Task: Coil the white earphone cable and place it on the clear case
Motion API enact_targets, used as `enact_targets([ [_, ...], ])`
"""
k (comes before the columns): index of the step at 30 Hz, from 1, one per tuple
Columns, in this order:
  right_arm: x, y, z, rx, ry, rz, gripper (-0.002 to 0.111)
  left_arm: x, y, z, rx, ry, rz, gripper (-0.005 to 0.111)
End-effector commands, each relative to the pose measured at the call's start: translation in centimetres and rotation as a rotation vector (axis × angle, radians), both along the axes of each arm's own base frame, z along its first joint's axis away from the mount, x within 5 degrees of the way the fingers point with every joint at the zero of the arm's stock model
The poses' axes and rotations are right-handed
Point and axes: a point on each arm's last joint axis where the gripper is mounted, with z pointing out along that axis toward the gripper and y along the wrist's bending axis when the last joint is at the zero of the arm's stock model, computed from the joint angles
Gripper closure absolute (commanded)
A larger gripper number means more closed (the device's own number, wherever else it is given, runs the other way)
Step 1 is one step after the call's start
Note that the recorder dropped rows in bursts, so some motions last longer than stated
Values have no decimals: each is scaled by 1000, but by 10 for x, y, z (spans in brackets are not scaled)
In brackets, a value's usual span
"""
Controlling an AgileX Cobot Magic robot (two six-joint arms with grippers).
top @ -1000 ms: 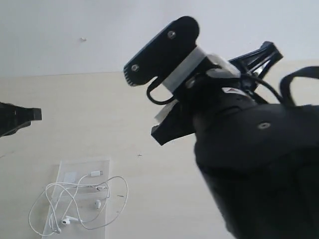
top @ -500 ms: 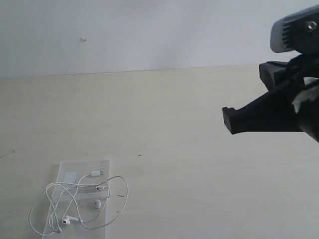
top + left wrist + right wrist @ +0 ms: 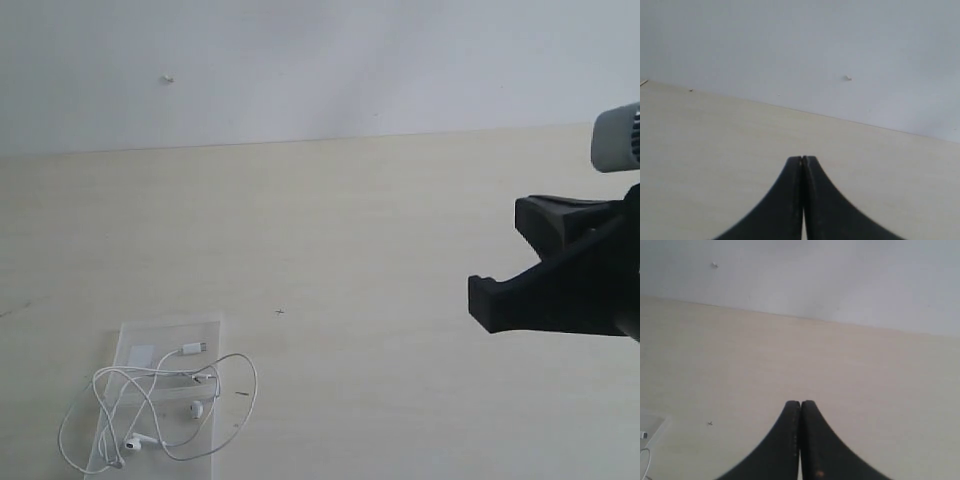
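The pale wooden worktop [image 3: 330,230] fills most of what I can see, running back to a plain white wall [image 3: 320,60]. The right arm [image 3: 590,285] juts in from the right edge of the exterior view, a black bulk mostly cut off by the frame, so its shape is hard to read from there. Its own camera shows the right fingers [image 3: 794,411] pressed flat together, gripping nothing, above bare worktop. The left fingers [image 3: 796,169] are likewise closed tight and empty. That arm is outside the exterior view, so I cannot place it in the room.

The clear case [image 3: 205,330] lies flat at the near left of the worktop, well apart from the right arm, its lower edge cut off by the frame. The white earphone cable [image 3: 250,385] rests on it in loose, uneven loops that spill past both long sides onto the wood. A whitish label [image 3: 142,355] sits near the case's far end, with the plug [image 3: 194,348] just beside it. Two earbuds [image 3: 196,409] lie among the loops, and the remote is too small to pick out. The right wrist view catches only a corner of the case
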Motion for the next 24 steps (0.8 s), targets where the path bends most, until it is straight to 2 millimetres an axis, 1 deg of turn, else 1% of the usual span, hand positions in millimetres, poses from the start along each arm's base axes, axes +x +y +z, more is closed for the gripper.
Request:
enact_targets([
  [1,-2,-2,-4,22,55,-16,108,-2,-2,0,-20,-18,-21,107],
  [19,-2,-3,-3,31,54,-17,108,-2,-3,1,-20,-20,-31,107],
  [21,-4,-7,1,57,44,-18,108,-2,-3,1,-20,-20,-31,107],
  [24,-3,-24,18,125,-44,-40,108,-2,-3,1,-20,-20,-31,107],
])
